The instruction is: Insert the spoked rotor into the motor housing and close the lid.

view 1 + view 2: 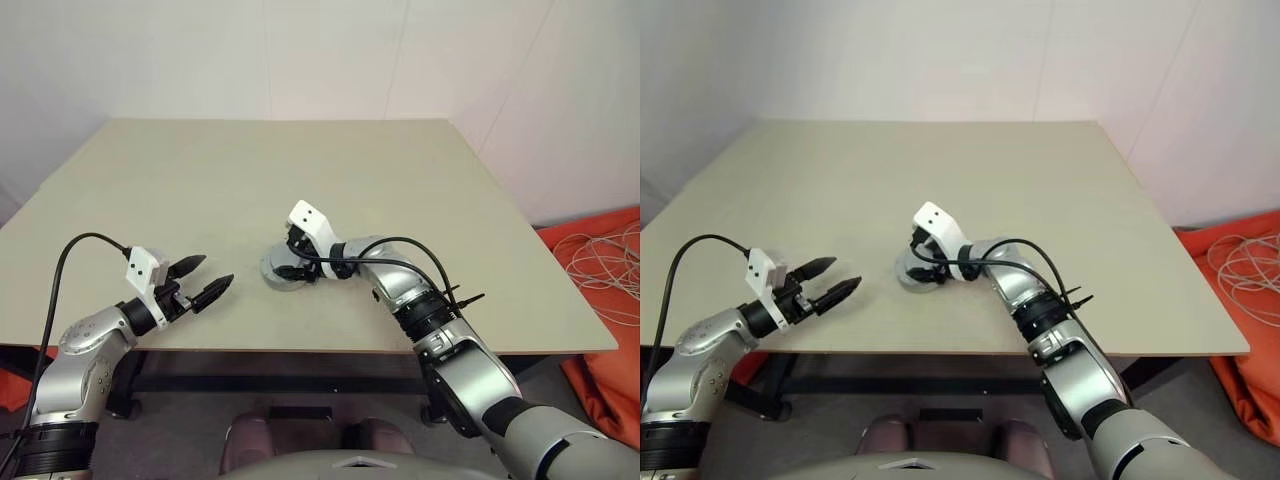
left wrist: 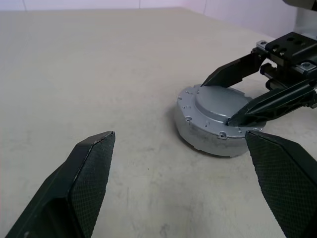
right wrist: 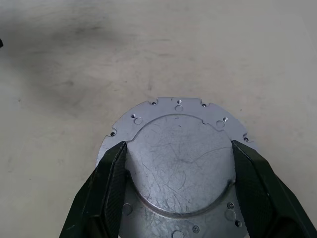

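The motor housing (image 3: 178,163) sits near the table's front middle, a short round silver cylinder showing a flat rim with small holes and a raised round centre. My right gripper (image 3: 179,146) reaches down over it, its two black fingers pressed against opposite sides of that raised centre. To the left, my left gripper (image 1: 215,272) hovers open above the table, a short way from the housing (image 2: 208,126) and pointing at it, with nothing between its fingers. The lid is on the housing, and the spoked rotor is out of view.
The beige table (image 1: 250,170) stretches far behind the housing. Its front edge (image 1: 300,350) runs just below both grippers. An orange cloth with a coil of white cable (image 1: 605,265) lies on the floor to the right.
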Robot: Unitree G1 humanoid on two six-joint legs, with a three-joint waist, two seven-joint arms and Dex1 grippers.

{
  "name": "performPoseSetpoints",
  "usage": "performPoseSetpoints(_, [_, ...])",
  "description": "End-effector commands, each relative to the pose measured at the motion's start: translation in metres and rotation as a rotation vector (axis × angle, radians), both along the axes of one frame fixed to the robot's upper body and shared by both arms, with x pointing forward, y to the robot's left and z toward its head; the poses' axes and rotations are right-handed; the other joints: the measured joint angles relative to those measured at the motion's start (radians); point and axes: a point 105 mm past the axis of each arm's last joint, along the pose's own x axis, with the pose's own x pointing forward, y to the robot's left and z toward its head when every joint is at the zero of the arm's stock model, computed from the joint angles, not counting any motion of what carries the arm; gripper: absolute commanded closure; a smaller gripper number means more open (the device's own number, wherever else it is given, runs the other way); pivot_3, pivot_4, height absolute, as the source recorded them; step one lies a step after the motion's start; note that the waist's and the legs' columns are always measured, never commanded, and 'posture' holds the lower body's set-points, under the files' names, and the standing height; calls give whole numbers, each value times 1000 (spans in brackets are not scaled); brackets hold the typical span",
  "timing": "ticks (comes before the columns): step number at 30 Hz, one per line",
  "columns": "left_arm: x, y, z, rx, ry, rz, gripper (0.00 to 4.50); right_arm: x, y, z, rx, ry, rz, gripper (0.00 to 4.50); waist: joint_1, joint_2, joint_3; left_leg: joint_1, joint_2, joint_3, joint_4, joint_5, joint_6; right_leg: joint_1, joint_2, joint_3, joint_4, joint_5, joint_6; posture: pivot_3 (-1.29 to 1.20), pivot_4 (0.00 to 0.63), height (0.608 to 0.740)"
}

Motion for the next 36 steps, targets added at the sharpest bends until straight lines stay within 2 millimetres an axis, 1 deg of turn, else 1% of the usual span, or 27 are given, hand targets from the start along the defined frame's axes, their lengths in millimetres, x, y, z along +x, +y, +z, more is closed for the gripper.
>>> performPoseSetpoints(1, [2,1,13,7,-43,-8,0,12,-17,-9,-57,38,-96,1394,0,0,0,0,0,0,0,0,0,0,0,0,0,0,0,0,0,740])
performPoseSetpoints(4, [2,1,12,5,-38,-5,0,11,-17,-11,-70,28,-83,1394,1,0,0,0,0,0,0,0,0,0,0,0,0,0,0,0,0,740])
performPoseSetpoints(7, [6,-1,10,-11,-4,20,0,10,-17,-12,-69,32,-76,1394,2,1,0,0,0,0,0,0,0,1,0,0,-2,0,0,0,0,740])
performPoseSetpoints(10, [14,-6,13,-56,15,36,0,10,-16,-13,-70,32,-74,1394,2,1,1,0,0,-1,0,0,0,3,0,-1,-7,0,0,0,0,740])
performPoseSetpoints(13, [18,-13,16,-72,13,5,0,9,-16,-13,-70,32,-73,1394,1,1,0,1,0,-1,0,0,0,6,0,-2,-11,0,0,0,0,740])
performPoseSetpoints(14, [20,-17,16,-58,6,-7,434,9,-16,-13,-69,32,-73,1394,1,0,0,1,-1,-1,0,0,0,6,-1,-2,-11,0,0,0,0,740])
performPoseSetpoints(16, [28,-22,15,-39,11,-8,987,9,-16,-13,-68,31,-71,1394,1,0,0,1,-1,-1,0,0,0,6,-1,-2,-11,0,0,0,0,740])
performPoseSetpoints(21, [48,-38,9,10,17,-17,2644,9,-15,-13,-68,31,-68,1394,0,1,0,1,-1,-1,-1,0,0,5,-1,-2,-10,0,1,0,0,740])
performPoseSetpoints(24, [64,-47,8,40,-9,3,3731,8,-13,-12,-63,32,-66,1394,1,1,0,1,-1,-1,-1,0,0,4,-1,-2,-10,0,1,0,0,740])
performPoseSetpoints(26, [73,-58,4,56,-24,-2,4431,8,-13,-12,-61,32,-64,1394,0,0,0,1,-1,-1,-2,0,0,4,-1,-2,-10,0,1,0,0,740])
performPoseSetpoints(27, [75,-63,2,62,-28,-11,4500,7,-13,-12,-61,33,-64,1394,0,0,0,1,-1,-1,-2,0,0,4,-1,-2,-10,1,1,0,0,740])
performPoseSetpoints(30, [78,-74,-7,69,-5,-23,4500,7,-12,-12,-60,33,-63,1394,0,0,0,1,-1,-1,-2,0,0,4,-1,-2,-10,1,2,0,0,740])
performPoseSetpoints(34, [73,-82,-25,111,57,-58,4500,7,-12,-11,-57,33,-67,1394,0,0,0,0,-1,-1,-3,0,0,2,-1,-2,-10,1,2,0,0,740])
performPoseSetpoints(36, [72,-79,-35,145,100,-42,4500,7,-12,-11,-56,32,-67,1394,0,2,-1,1,-1,-1,-3,0,0,3,-1,-2,-10,1,2,0,0,740])
